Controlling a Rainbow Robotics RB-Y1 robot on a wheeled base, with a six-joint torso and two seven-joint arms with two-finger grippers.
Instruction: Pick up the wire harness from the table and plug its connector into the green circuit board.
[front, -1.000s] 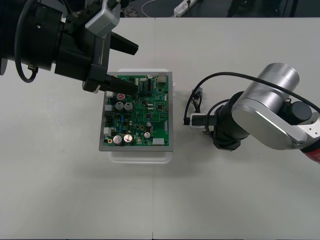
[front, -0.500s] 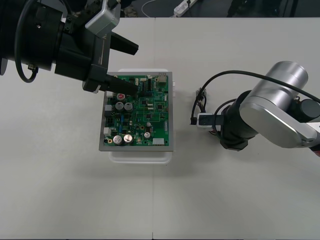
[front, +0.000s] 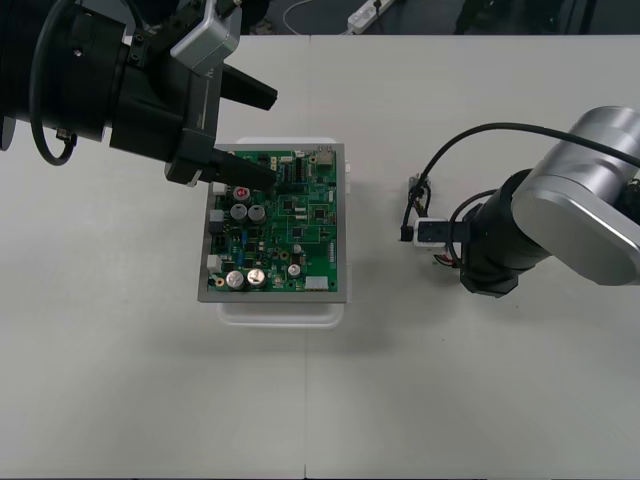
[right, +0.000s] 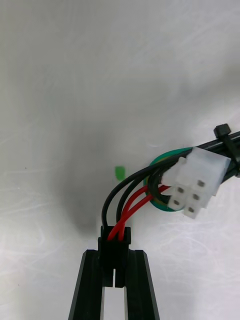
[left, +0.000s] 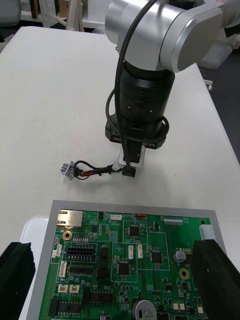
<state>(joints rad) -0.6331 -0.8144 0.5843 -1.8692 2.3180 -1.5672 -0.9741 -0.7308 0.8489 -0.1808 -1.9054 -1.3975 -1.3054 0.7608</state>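
Harness: the wire harness (left: 97, 170) is a short bunch of red and black wires. It sits to the right of the board, near it but not touching.
Plug: the small black plug (right: 114, 247) is pinched between the two black fingers (right: 137, 285) of the right gripper (right: 114, 270). The wires come out of the plug on the side away from the gripper.
Socket end: the round metal socket (left: 67, 170) is at the other end and hangs free of the gripper. I cannot tell if it rests on the table (front: 480, 400) or is just above it.
Which way it lies: the harness runs long-ways beside the board's right edge, with the socket end farther back and the plug end nearer the front.
Board: the green circuit board (front: 290, 230) lies flat on its white base (front: 280, 312) in the middle of the table. The plug is not in it.
Right arm: it comes in from the right and holds the plug tight, so it is the arm that has the harness.
Left arm: the left gripper (front: 272, 138) hangs over the back left corner of the board with its fingers (left: 215, 280) wide apart, holding nothing.
What matters next: the board lies to the left of the plug, so I think the plug has to go sideways to the left and then be turned to meet a slot.
What could go wrong: the loose socket end may drag or catch on the board's edge.
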